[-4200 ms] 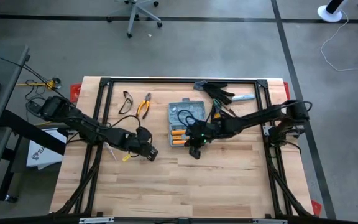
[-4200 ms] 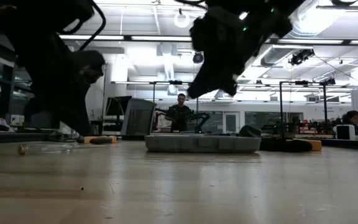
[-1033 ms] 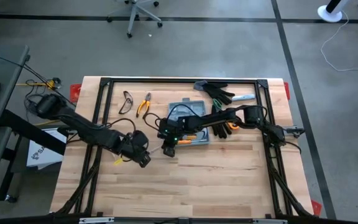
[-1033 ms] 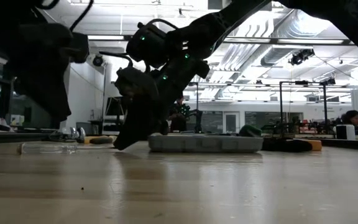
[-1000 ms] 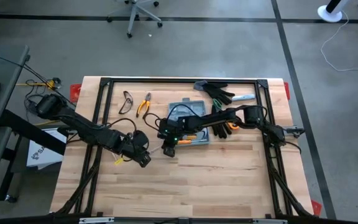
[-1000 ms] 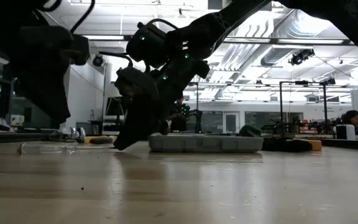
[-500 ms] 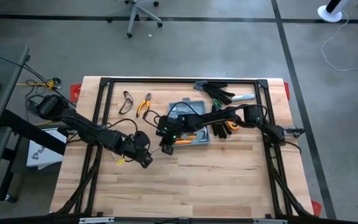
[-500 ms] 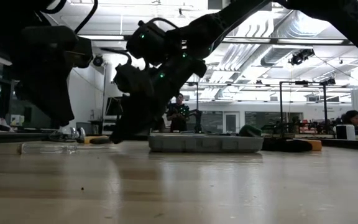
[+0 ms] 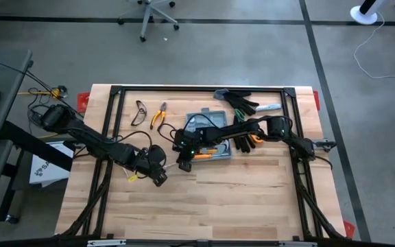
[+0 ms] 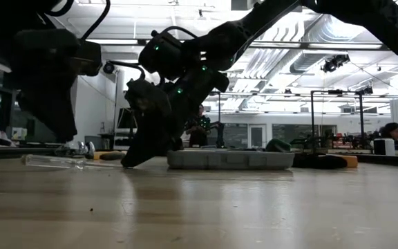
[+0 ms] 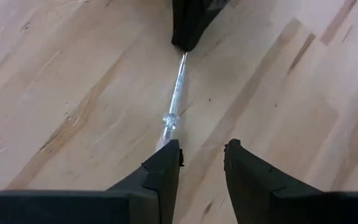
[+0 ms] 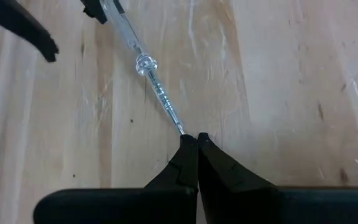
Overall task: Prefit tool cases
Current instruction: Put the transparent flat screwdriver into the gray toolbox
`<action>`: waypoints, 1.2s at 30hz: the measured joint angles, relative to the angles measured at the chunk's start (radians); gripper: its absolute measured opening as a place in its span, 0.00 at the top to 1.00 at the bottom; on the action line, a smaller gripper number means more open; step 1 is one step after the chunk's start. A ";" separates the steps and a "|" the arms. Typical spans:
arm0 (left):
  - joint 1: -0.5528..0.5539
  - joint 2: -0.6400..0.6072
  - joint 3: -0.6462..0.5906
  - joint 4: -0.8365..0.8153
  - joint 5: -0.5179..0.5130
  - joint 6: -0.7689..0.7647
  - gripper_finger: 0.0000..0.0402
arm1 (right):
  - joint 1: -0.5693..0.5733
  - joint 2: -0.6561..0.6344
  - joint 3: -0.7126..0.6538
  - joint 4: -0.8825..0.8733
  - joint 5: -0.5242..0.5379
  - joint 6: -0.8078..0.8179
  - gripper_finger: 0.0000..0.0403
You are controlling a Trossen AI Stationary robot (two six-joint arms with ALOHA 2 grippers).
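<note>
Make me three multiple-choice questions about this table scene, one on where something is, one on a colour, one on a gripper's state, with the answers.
1. Where does the grey-blue tool case lie?
A. far half of the table, near the middle
B. on the floor
C. near-left corner

2. What colour are the handles of the pliers?
A. blue
B. orange
C. white

3. How are the fingers of the right gripper?
A. spread wide
B. shut at the screwdriver's tip
C. holding a glove

Answers: 1 A, the high view shows it there; 2 B, orange beside the safety glasses; 3 B, the right wrist view shows the fingers together at the tip of the clear-handled screwdriver.
</note>
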 joint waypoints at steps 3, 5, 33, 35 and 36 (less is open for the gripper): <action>0.000 0.000 0.000 -0.034 0.004 0.041 0.72 | 0.000 0.000 0.000 -0.004 -0.003 -0.001 1.00; 0.000 0.000 0.000 -0.074 0.005 0.050 0.72 | 0.000 0.001 0.000 -0.005 -0.003 -0.001 1.00; 0.035 0.185 0.006 -0.040 0.155 0.122 0.92 | -0.001 0.000 -0.003 -0.014 -0.027 0.020 1.00; 0.038 0.182 0.004 -0.039 0.156 0.085 0.93 | -0.003 -0.006 -0.004 -0.021 -0.030 0.024 1.00; 0.034 0.181 0.004 -0.036 0.148 0.069 0.93 | -0.006 -0.015 -0.005 -0.032 -0.030 0.023 1.00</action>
